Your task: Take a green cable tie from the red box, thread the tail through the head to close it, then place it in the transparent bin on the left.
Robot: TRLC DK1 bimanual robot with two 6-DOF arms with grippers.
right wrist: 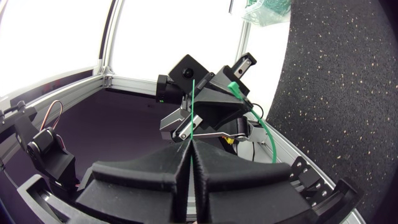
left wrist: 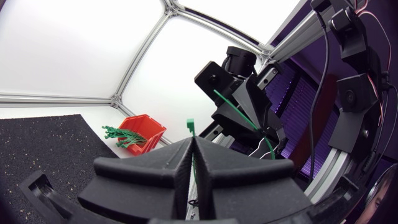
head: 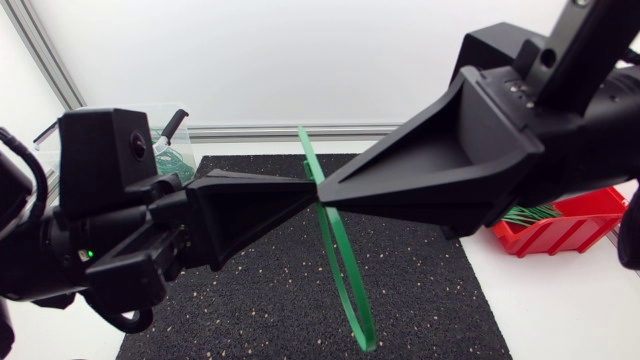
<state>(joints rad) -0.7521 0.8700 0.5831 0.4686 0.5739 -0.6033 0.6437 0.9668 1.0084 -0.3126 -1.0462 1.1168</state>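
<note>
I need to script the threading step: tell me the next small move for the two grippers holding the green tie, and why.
Probably move the right gripper so its tail tip reaches the head held by the left gripper. Both are shut on the green cable tie, its loop hanging below them, but the tail tip stands apart from the head, not threaded.

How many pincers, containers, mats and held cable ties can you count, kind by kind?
Pincers: 2, left pincer and right pincer
Containers: 2, red box and clear bin
Black mat: 1
Held cable tie: 1
Total: 6
</note>
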